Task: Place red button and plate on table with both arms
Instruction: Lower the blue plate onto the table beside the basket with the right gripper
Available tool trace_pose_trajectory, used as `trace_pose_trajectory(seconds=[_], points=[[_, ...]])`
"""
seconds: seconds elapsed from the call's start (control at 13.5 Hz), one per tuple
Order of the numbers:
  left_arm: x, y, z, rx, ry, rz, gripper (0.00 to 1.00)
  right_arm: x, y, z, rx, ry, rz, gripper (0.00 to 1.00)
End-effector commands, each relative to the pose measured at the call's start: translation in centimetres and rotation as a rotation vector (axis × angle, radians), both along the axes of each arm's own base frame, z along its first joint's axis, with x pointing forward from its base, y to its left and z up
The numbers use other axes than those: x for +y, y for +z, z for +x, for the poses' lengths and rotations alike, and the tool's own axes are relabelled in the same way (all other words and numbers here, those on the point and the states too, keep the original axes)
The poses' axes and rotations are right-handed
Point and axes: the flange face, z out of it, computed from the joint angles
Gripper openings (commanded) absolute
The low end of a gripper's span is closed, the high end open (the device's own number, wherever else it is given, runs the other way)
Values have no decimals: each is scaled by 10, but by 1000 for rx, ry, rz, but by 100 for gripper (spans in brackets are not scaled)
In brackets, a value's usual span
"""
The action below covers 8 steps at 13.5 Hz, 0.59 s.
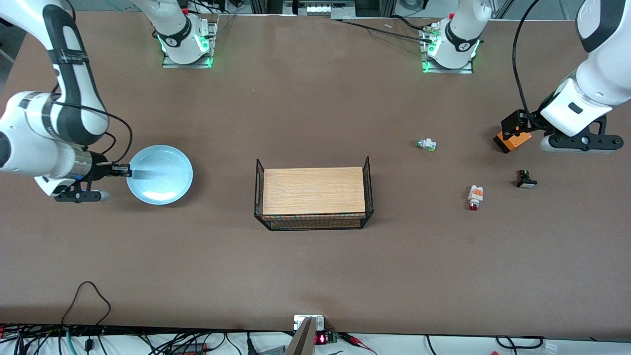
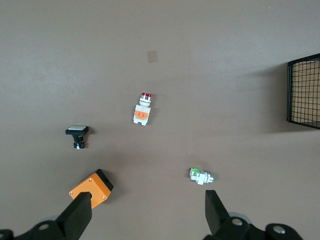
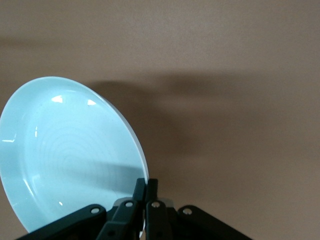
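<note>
Right gripper (image 1: 123, 170): pinched shut on the plate (image 1: 160, 174) rim, mid-left of the front view, over bare table (image 1: 315, 266)
Left gripper (image 2: 147, 212): fingers wide apart, empty, upper right of that view
Red button (image 1: 475, 197): lying on the table, long axis toward the camera, red cap nearest, lower than the left gripper; open room all round

Plate (image 3: 65, 160) glossy, smooth; table (image 1: 315, 266) matt brown.
</note>
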Motion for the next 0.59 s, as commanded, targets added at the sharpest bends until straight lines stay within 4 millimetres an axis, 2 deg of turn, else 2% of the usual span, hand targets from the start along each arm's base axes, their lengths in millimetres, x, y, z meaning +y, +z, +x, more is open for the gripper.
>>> trace_pose_trajectory(seconds=[0.0, 0.15, 0.3, 0.37, 0.45, 0.52], points=[[-1, 9, -4, -3, -14, 21, 100, -13, -33, -29, -53, 70, 6, 0], [-1, 10, -4, 0, -14, 22, 100, -24, -54, -35, -77, 118, 7, 0], [-1, 9, -5, 2, -14, 22, 100, -27, -64, -36, -73, 115, 9, 0], [-1, 10, -4, 0, -14, 22, 100, -27, -68, -35, -76, 112, 9, 6], [-1, 9, -5, 2, -14, 22, 100, -27, -71, -35, -73, 89, 11, 45], [-1, 10, -4, 0, -14, 22, 100, -27, -64, -34, -75, 58, 17, 99]])
